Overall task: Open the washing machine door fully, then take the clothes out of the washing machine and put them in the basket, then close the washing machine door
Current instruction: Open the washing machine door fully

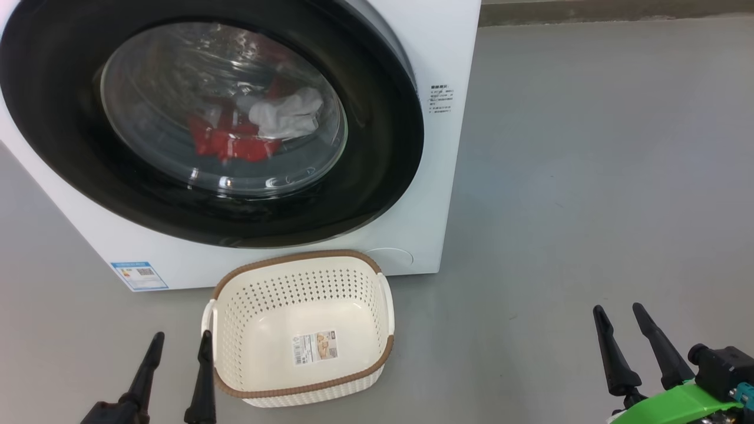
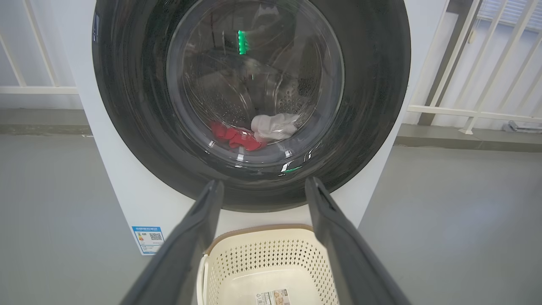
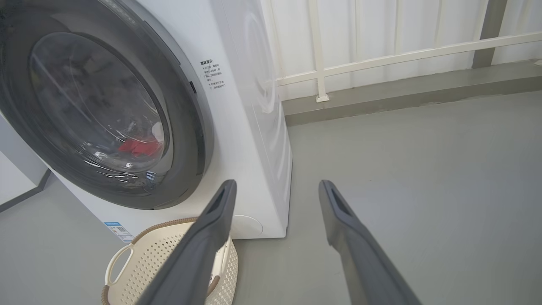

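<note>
Basket (image 1: 300, 377) on floor (image 1: 589, 176) before washing machine (image 1: 436, 47); clothes (image 1: 259, 126) inside.

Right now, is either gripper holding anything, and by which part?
Nothing is held: the dark-fingered left gripper and right gripper both stand open and empty.

Stickers (image 1: 140, 275) on the washing machine (image 1: 450, 47) and the basket (image 1: 294, 259) label (image 1: 316, 346) are unreadably small.

A smooth grey floor (image 3: 423, 169) spreads beneath and ahead of the right pincer (image 3: 276, 183), running to a low grey kerb (image 3: 402, 91) well beyond its tips, where a white railing (image 3: 314, 51) of upright bars stands before a pale wall (image 3: 423, 21).
</note>
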